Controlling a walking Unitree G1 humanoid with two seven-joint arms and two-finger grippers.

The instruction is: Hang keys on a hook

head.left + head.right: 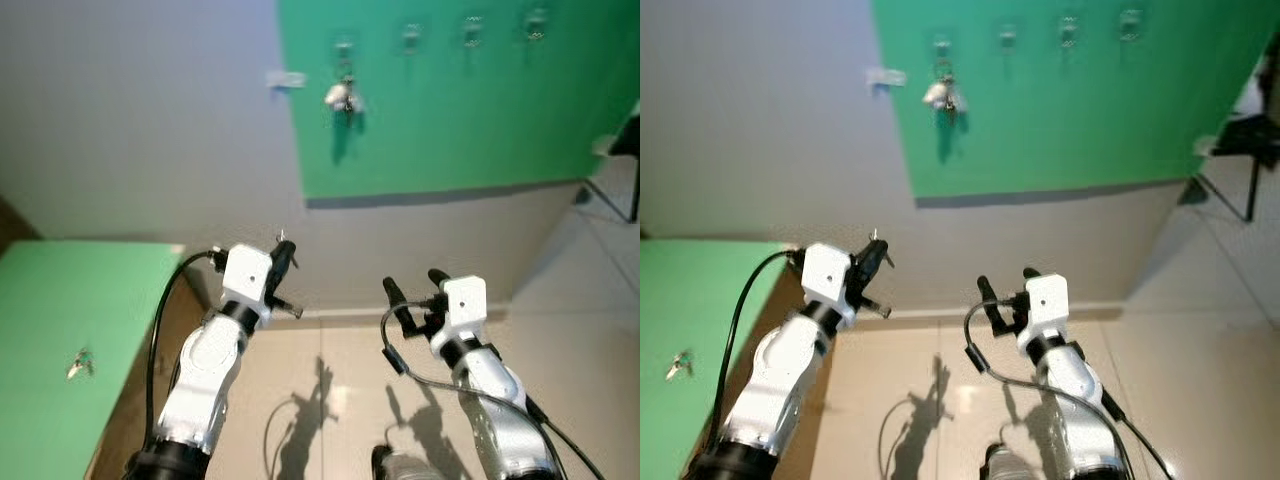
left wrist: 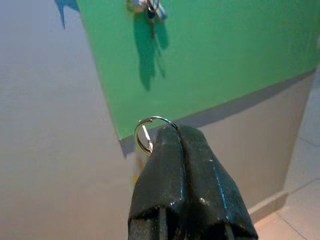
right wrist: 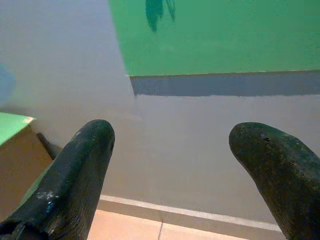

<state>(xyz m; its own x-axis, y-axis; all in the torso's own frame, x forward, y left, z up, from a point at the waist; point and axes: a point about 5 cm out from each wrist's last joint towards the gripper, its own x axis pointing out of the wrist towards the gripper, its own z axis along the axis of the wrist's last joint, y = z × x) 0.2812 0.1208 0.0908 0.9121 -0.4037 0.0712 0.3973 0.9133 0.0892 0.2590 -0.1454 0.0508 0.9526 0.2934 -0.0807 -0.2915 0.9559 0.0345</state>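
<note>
Wall: grey, with a green panel (image 1: 450,110) across its upper part, straight ahead of me
Table: a green-topped table (image 1: 60,340) on my left, a small set of keys (image 1: 80,365) lying on it
Hooks: a row of four hooks (image 1: 412,38) high on the panel – the leftmost one (image 1: 344,48) carries a bunch of keys (image 1: 342,96)
My left pincer (image 2: 177,131): raised toward the wall, below the hooks, fingers pressed together on a key ring (image 2: 146,134) – the silver loop sticks out past the tips
My right pincer (image 1: 415,284): held up beside it over the floor, fingers spread apart, nothing between them
</note>
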